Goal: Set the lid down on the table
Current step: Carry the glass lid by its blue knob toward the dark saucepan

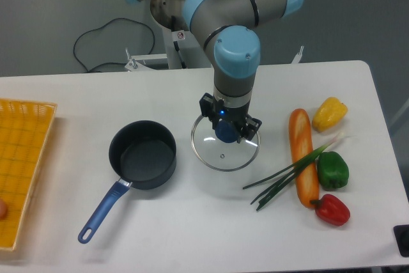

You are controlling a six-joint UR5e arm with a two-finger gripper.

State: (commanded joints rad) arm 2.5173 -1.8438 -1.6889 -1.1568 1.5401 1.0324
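Observation:
The lid point(225, 155) is round clear glass with a thin metal rim and a blue knob point(224, 132). It is held in the air above the white table point(192, 222), just right of the dark blue saucepan point(142, 155). My gripper point(228, 124) points straight down over the knob. Its black fingers point(206, 105) stand apart on either side of the knob, and they hold it. The arm hides the far part of the lid.
The saucepan's blue handle point(101, 214) points to the front left. A yellow woven basket point(22, 171) is at the left edge. At the right lie a baguette point(303, 155), green onions point(287, 174), and yellow point(330, 112), green point(333, 170) and red point(331, 210) peppers.

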